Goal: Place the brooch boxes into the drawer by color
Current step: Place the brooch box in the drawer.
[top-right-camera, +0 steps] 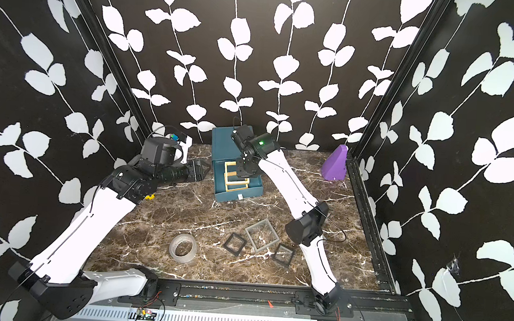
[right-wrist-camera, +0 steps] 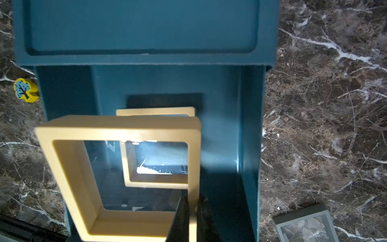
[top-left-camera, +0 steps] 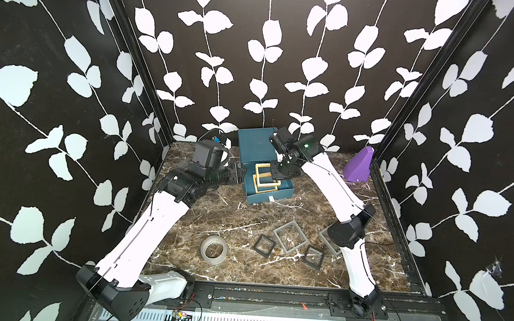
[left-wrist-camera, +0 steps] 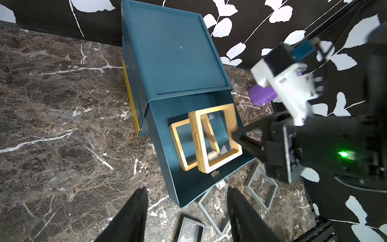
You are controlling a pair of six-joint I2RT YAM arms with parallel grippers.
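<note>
The chest (top-left-camera: 255,146) stands at the back of the table (top-left-camera: 215,213). In its pulled-out top drawer (left-wrist-camera: 188,184), the upper brooch box (left-wrist-camera: 196,138) leans over the lower brooch box (left-wrist-camera: 178,146). Four more boxes (top-left-camera: 290,237) lie in front, with a tape roll (top-left-camera: 214,259) left of them.

No readable text, label, brand or number shows anywhere; the drawer (left-wrist-camera: 173,52) carries only a tiny mark on top, too small to read.

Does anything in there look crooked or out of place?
Yes. The right gripper pinches one yellow square frame with a clear centre, slanted over a second yellow frame lying flat in the open teal-blue drawer, so they overlap. A small yellow tree-shaped block sits stray on the marble floor nearby.
</note>
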